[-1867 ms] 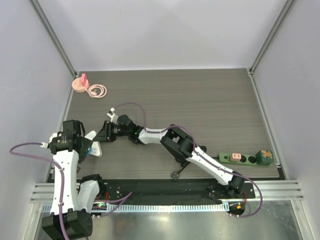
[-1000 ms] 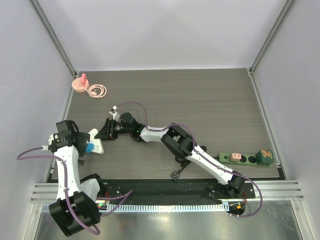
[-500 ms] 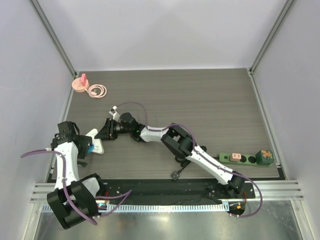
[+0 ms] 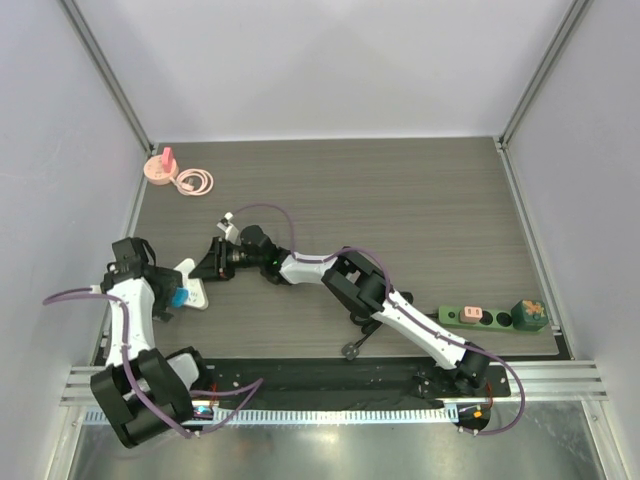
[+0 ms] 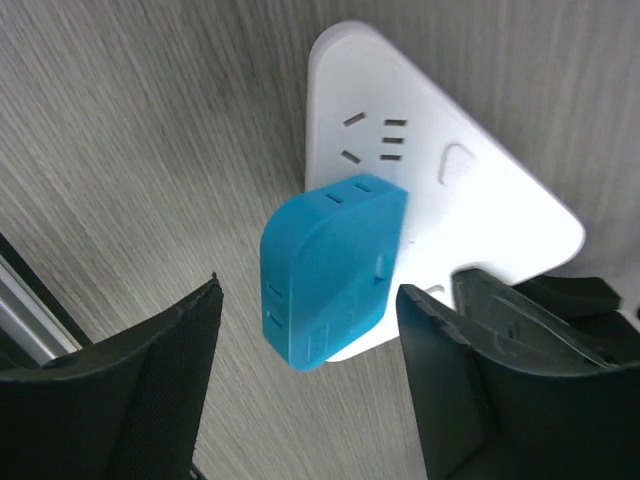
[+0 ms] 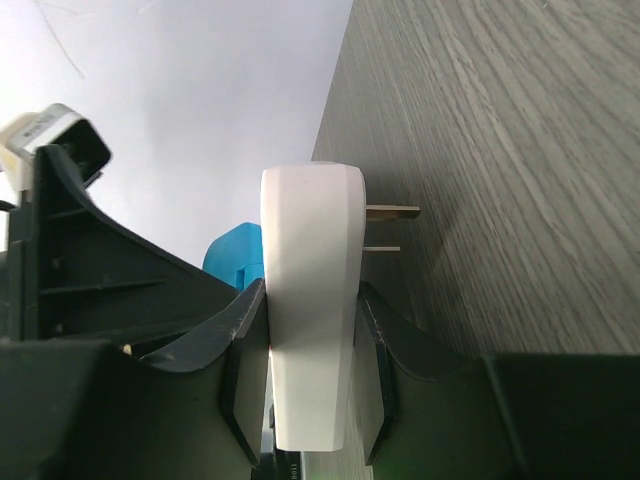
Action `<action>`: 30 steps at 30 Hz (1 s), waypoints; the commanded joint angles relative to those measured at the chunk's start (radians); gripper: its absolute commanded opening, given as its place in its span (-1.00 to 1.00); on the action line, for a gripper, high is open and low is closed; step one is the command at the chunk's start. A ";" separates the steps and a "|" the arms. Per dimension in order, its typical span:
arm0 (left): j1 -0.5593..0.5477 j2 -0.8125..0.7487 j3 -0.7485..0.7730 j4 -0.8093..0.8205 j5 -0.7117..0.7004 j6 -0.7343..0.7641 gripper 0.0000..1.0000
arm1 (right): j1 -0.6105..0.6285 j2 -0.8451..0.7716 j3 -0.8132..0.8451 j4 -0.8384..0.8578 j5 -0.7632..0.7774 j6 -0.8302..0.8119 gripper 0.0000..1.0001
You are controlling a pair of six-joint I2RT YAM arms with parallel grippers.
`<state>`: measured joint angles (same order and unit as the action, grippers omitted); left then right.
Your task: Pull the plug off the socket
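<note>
A white triangular adapter (image 4: pixel 192 286) with a blue plug (image 4: pixel 178 296) pushed into its face sits at the near left. My right gripper (image 4: pixel 212 262) is shut on the adapter's edge (image 6: pixel 310 300); its metal prongs (image 6: pixel 390 212) stick out sideways. My left gripper (image 5: pixel 310 375) is open, jaws either side of the blue plug (image 5: pixel 330 270), not touching it. The adapter's face (image 5: pixel 470 190) shows free outlets. The dark green socket strip (image 4: pixel 490 318) lies at the near right with a pink plug (image 4: pixel 468 314) in it, far from both grippers.
A green and orange block (image 4: pixel 528 314) sits at the strip's right end. A pink holder (image 4: pixel 160 166) and a coiled pink cable (image 4: pixel 195 181) lie at the far left corner. A small black part (image 4: pixel 351 350) lies by the front edge. Frame posts and walls border the table.
My left arm has swung its wrist closer to the blue plug, and its elbow has folded back toward the base. My right arm and the adapter have stayed put.
</note>
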<state>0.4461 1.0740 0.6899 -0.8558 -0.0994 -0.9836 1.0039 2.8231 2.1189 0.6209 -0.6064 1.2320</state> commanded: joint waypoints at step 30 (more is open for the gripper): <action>0.029 -0.094 -0.020 0.067 0.069 0.013 0.56 | -0.001 0.022 0.013 0.008 -0.021 0.003 -0.98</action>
<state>0.4610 0.9794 0.6834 -0.8394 -0.0780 -0.9676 1.0039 2.8235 2.1189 0.6212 -0.6094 1.2339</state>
